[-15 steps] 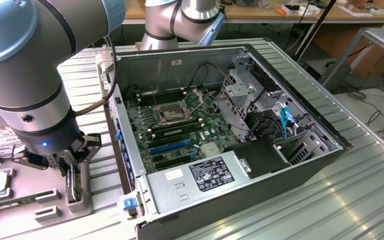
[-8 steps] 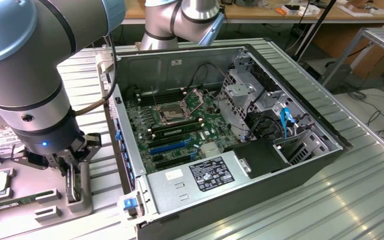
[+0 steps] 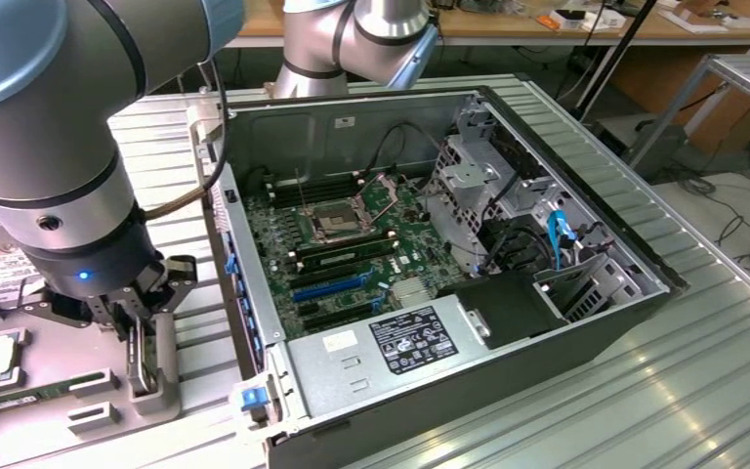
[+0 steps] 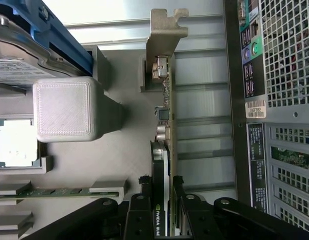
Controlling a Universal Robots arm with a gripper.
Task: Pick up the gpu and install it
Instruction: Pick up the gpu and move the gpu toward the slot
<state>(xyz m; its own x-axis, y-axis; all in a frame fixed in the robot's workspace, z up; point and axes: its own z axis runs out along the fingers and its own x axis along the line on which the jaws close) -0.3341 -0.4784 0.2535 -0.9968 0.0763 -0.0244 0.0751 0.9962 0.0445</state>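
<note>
Gpu gripped at its holder, not yet in the case

The gripper (image 4: 161,192) has its fingers (image 4: 140,212) clasped on both faces of the gpu (image 4: 160,150), which stands on edge in the grey holder (image 4: 143,75) at the exterior view's left, beside the open computer case (image 3: 349,98). The blue slots (image 3: 336,285) sit bare, so the install is not yet done.

The ribbed metal surface (image 3: 687,391) carries an open computer case (image 3: 506,401) at its centre. A grey parts tray (image 3: 82,376) lies on it at eight o'clock from the case, just beside it.
</note>
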